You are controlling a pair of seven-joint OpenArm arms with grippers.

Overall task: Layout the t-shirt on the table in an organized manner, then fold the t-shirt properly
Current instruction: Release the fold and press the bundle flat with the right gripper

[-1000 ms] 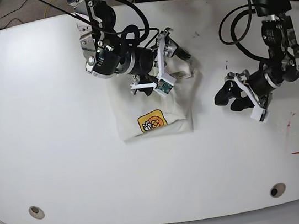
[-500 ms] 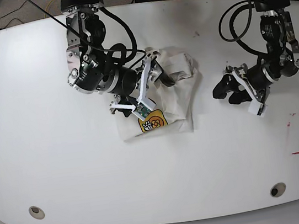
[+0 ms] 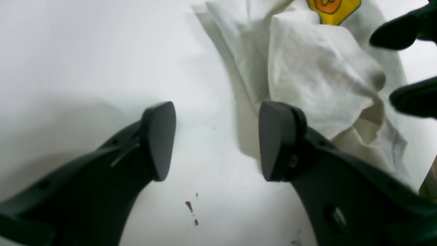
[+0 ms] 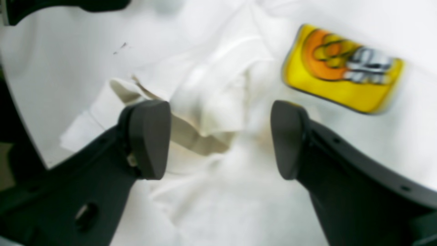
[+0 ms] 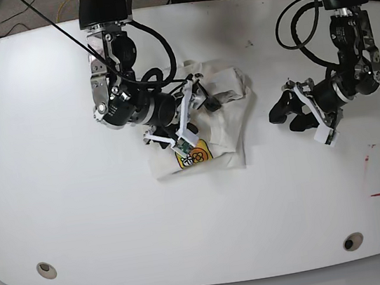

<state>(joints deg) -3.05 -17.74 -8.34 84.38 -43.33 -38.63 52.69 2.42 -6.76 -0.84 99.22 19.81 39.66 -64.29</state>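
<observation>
The white t-shirt [image 5: 227, 126] lies bunched and partly folded on the table [image 5: 59, 168], its orange-yellow tag [image 5: 193, 157] facing up near the front edge of the pile. My right gripper [image 5: 190, 117] hovers open over the cloth; in the right wrist view its jaws [image 4: 218, 136] straddle crumpled folds [image 4: 211, 95], with the tag [image 4: 341, 85] just beyond. Nothing is pinched. My left gripper [image 5: 287, 116] is open beside the shirt's right edge. Seen from the left wrist, its fingers [image 3: 158, 140] stand over bare table, with the cloth [image 3: 324, 78] behind the right finger.
A red-outlined rectangle [image 5: 379, 169] marks the table at the right. Two metal grommet holes [image 5: 46, 269] [image 5: 352, 241] sit near the front edge. Small dark specks [image 3: 189, 205] dot the surface under my left gripper. Cables hang behind both arms.
My right gripper has swung left and toward the front, ending well above the shirt near the tag. My left gripper has shifted slightly back. Both stay open.
</observation>
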